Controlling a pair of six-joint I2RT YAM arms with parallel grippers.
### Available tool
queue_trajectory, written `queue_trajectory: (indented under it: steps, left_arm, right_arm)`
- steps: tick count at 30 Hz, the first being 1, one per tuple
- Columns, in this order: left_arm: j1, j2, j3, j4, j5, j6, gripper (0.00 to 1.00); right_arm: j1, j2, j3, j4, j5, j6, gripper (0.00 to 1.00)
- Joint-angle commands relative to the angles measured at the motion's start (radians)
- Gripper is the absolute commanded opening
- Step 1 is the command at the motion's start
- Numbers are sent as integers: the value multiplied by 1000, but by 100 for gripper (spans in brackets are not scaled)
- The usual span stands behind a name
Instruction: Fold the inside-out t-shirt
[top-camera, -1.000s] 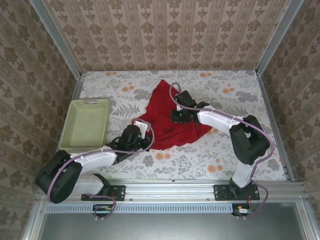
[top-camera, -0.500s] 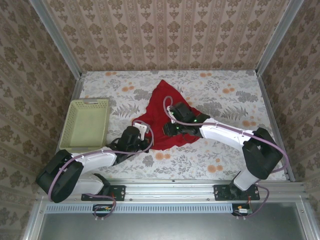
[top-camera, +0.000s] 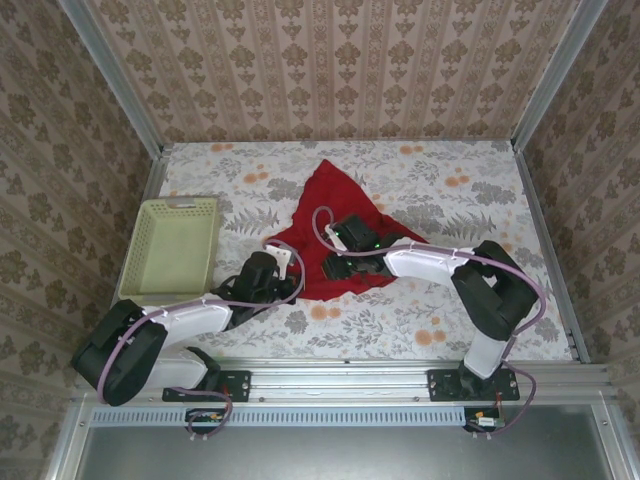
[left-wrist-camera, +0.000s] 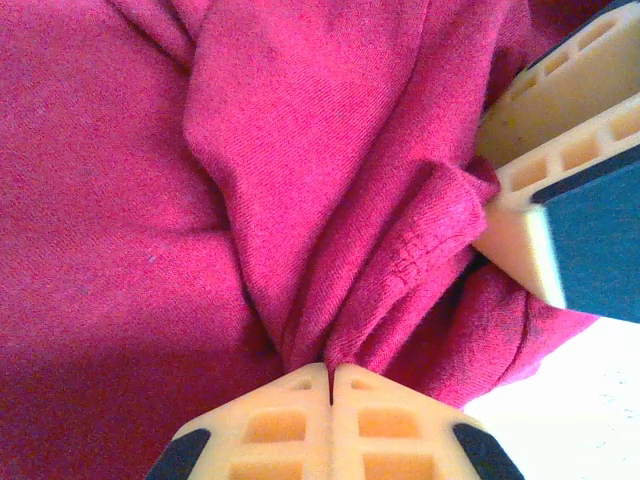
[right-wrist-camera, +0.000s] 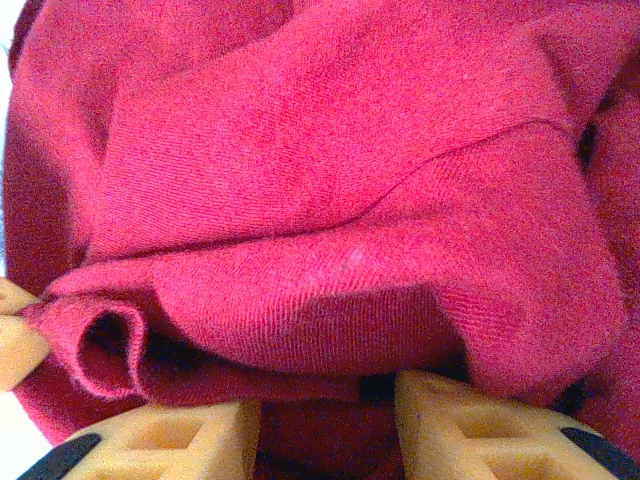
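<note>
At near-left edge | t-shirt (top-camera: 330, 200) clamped (left jaws); table (top-camera: 450, 312) open rightward

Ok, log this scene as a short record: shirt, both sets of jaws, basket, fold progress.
shirt: red, crumpled mid-table
left jaws: shut on a pinch of shirt edge
right jaws: apart, low against the shirt, cloth bulging over them
basket: pale green, far left, apart from the shirt
table: floral cover
fold: not yet done, cloth bunched
</note>
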Motion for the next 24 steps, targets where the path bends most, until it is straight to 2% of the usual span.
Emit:
queue_trajectory:
  steps: [1, 7, 13, 15, 21, 24]
  left_arm:
    - [8, -17, -18, -2, 7, -19, 0]
    - [9, -19, -19, -4, 16, -13, 0]
    - [13, -42, -25, -15, 13, -14, 0]
    - [17, -53, -26, -24, 13, -10, 1]
    - [29, -94, -30, -65, -4, -5, 11]
    - [36, -143, -17, -123, -4, 9, 32]
  right_arm:
    - [4, 20, 45, 22, -21, -36, 41]
    - [13, 31, 85, 10, 10, -50, 28]
    - [18, 36, 138, -42, 39, -75, 2]
    - [22, 15, 139, -50, 43, -81, 0]
    - [30, -24, 129, -61, 32, -64, 0]
    - [35, -28, 138, -75, 21, -48, 0]
